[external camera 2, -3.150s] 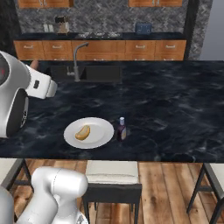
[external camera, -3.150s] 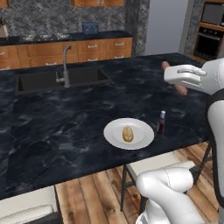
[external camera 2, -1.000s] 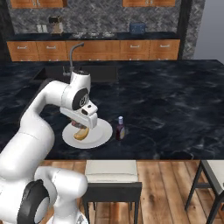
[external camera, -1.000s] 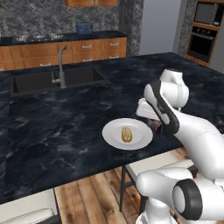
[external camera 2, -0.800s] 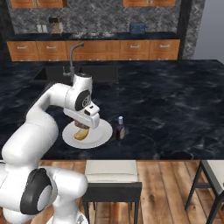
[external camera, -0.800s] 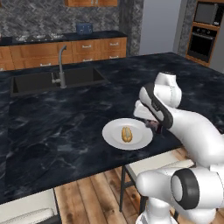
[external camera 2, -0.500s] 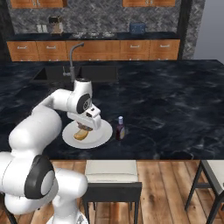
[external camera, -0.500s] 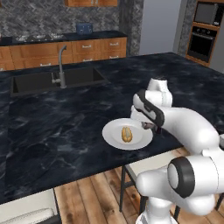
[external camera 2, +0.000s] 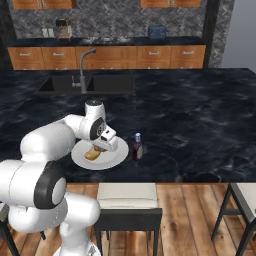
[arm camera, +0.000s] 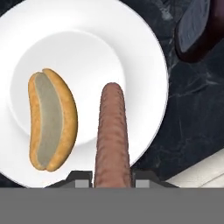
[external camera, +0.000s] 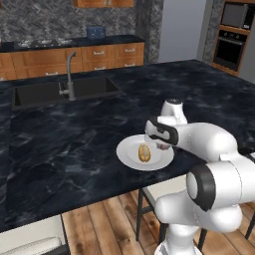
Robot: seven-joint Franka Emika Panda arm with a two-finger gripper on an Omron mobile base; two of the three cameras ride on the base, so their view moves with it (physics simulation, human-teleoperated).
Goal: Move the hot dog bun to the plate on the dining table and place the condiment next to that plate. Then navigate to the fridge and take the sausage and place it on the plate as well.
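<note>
Hand (arm camera: pixel 113 181) was clenched on the sausage (arm camera: pixel 112 135), which ran straight out from between the fingertips in the hand view and hung over the plate (arm camera: pixel 144 52), beside the hot dog bun (arm camera: pixel 51 124). Bun lay inside the plate's well, split side up, with a gap between it and the sausage. From the base cameras the hand (external camera: pixel 160 145) sat low over the near-right part of the plate (external camera: pixel 128 152), bun (external camera: pixel 144 152) visible just left of it; right base view showed the same, hand (external camera 2: pixel 102 144) over the plate (external camera 2: pixel 112 159) with the bun (external camera 2: pixel 91 155) poking out below it. Condiment (external camera 2: pixel 137 146) stood upright on the counter (external camera 2: pixel 200 115) just beside the plate's edge, so the bun and bottle steps looked done. Couldn't tell whether the sausage was already touching the plate or hovering just above it. Judged step: final one, setting the sausage down on the plate. Next move would call for lowering until the sausage rests in the well next to the bun, opening the fingers, then lifting straight up without dragging it. Risks as I read them: sausage rolling toward the rim on release, or the wrist nudging the bottle, which sat close on that side.
</note>
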